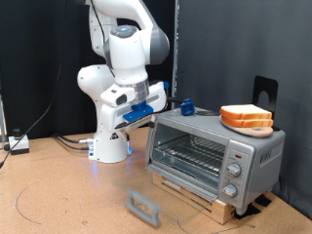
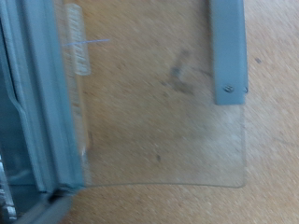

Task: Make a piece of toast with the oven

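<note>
The silver oven (image 1: 216,153) stands on a wooden board at the exterior view's right. Its glass door is dropped open and lies flat, with the grey handle (image 1: 144,207) at the front. Two slices of toast (image 1: 246,118) are stacked on the oven's roof. The wire rack (image 1: 190,154) inside looks empty. My gripper (image 1: 139,130) hovers just beside the oven's top corner on the exterior view's left, apart from the toast, with nothing seen in it. The wrist view looks down on the open glass door (image 2: 159,112) and its handle (image 2: 229,47); the fingers do not show there.
The oven's knobs (image 1: 234,168) sit on its right panel. A black stand (image 1: 265,93) rises behind the toast. Cables and a small box (image 1: 18,143) lie at the exterior view's left. A black curtain hangs behind.
</note>
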